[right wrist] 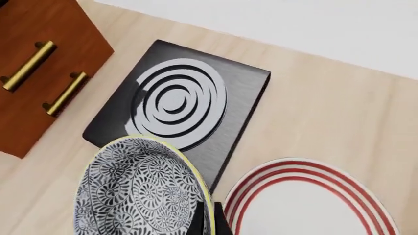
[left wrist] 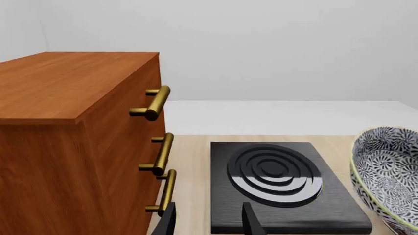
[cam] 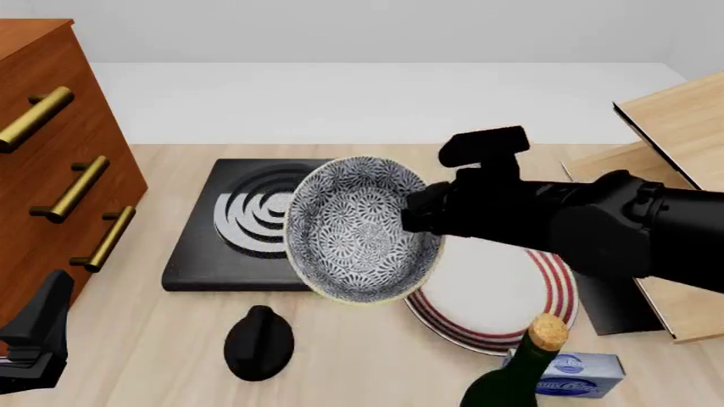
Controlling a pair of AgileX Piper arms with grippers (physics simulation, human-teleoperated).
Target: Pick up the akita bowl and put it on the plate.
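Akita bowl (cam: 359, 227) is off the table, tilted hard with its opening toward the front camera, hanging over the gap between the black burner slab (cam: 243, 222) and the red-ringed plate (cam: 498, 292). Your right gripper (cam: 421, 212) has it by the rim on the plate side; in the right wrist view the fingers sit closed across the rim wall (right wrist: 203, 215), one inside, one outside. It's a thin edge pinch on a deep bowl, so the main risk is the bowl pivoting or slipping out if you swing fast. It isn't over the plate centre yet; drop now and it would likely land on the plate's near rim or the slab edge and roll. Level it before you let go, or it'll likely tip on landing. Watch the bottle (cam: 515, 373) and black knob (cam: 259, 341) nearer the camera when lowering. Left gripper (left wrist: 207, 220) is parked by the wooden drawer cabinet (cam: 46, 153), fingers apart, holding nothing.
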